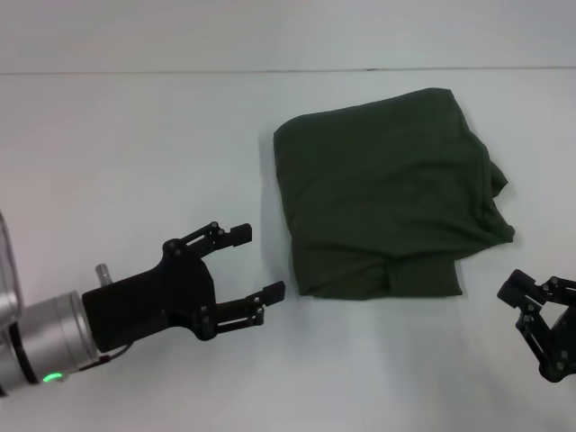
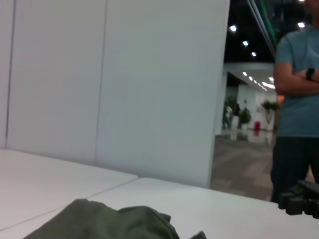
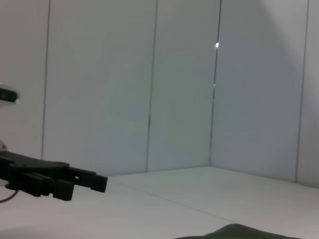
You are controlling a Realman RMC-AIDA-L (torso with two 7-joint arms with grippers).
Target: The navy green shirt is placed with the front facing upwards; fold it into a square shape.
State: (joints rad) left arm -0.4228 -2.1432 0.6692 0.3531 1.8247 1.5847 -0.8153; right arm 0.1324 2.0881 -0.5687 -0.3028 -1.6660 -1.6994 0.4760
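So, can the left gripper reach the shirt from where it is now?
Probably yes: the left gripper is open, facing the shirt across bare table, with nothing between them.

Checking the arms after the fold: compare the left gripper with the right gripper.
The left gripper is wholly in view, fingers spread open, just left of the navy green shirt. The right gripper is cut off at the frame corner, below the shirt's right side, its opening unclear. Both are black, off the shirt, holding nothing.

One folded navy green shirt [image 1: 387, 193], one white worktop [image 1: 135, 135], two black claws, left claw [image 1: 255, 264], right claw [image 1: 520, 306], one onlooker [image 2: 297, 104] behind
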